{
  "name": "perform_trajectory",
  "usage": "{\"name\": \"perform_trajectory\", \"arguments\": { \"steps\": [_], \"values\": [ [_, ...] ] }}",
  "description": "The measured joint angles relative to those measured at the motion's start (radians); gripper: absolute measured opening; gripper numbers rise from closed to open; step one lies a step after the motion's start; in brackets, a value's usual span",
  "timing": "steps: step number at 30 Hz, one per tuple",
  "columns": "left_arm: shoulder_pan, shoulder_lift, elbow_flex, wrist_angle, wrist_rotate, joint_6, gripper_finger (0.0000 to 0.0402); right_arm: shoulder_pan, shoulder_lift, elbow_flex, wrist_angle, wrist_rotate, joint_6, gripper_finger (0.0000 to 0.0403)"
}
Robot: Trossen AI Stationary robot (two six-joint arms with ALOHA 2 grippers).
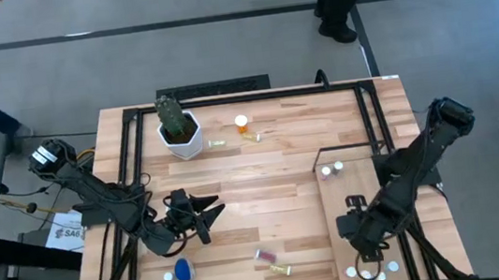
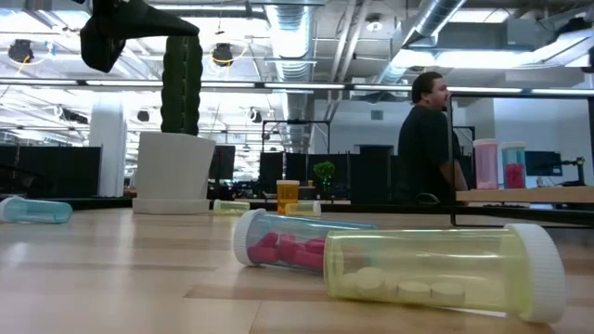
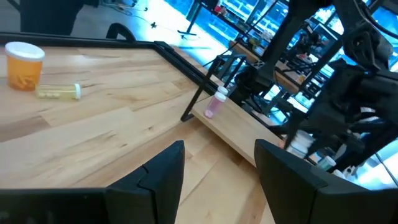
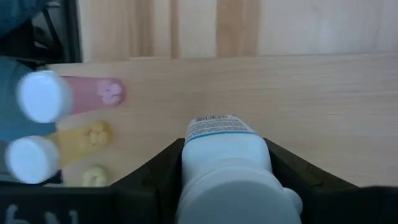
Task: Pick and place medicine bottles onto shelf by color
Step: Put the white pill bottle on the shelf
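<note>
Landmark: the shelf (image 1: 359,205), pale panel on the desk's (image 1: 263,171) right part. Left to right across the high view:

Left gripper (image 1: 209,212) well left of the shelf, above bare desk; fingers (image 3: 163,171) spread with a clear gap, nothing between them; it waits. A blue bottle (image 1: 182,271) lies just near it, a white cap beside that.

Farther toward the shelf but not on it: a pink bottle (image 1: 265,255) and a yellow-green bottle (image 1: 279,269), both on their sides, between the left gripper and the shelf's near corner; an orange bottle (image 1: 242,124) upright at the far side, a small pale vial (image 1: 217,143) lying next to it, the cactus pot (image 1: 180,135) left of those.

On the shelf: two white-capped bottles (image 1: 331,168) at its far end; more white caps (image 1: 379,272) clustered at its near end.

Right gripper (image 1: 368,256) over the shelf's near end, pinching a white bottle (image 4: 227,163) from both sides; fingers part-closed on its body, cap toward the wrist, base toward the shelf surface. In the right wrist view a pink bottle (image 4: 73,94) and a yellow bottle (image 4: 61,147) stand beside the held one, close, not touching as far as I can tell.

Judgement: white bottle sits directly over shelf, long axis upright; right arm is placing; free spot lies away from the pink and yellow pair.
</note>
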Motion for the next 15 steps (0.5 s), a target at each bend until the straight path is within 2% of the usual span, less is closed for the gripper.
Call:
{"name": "perform_trajectory", "arguments": {
  "steps": [8, 15],
  "values": [
    [0.0, 0.0, 0.0, 0.0, 0.0, -0.011, 0.0183, 0.112, 0.005, 0.0, 0.035, 0.069, 0.135, 0.0203],
    [0.0, 0.0, 0.0, 0.0, -0.003, -0.016, 0.0183, 0.152, 0.058, 0.0, 0.062, 0.083, 0.188, 0.0203]
  ]
}}
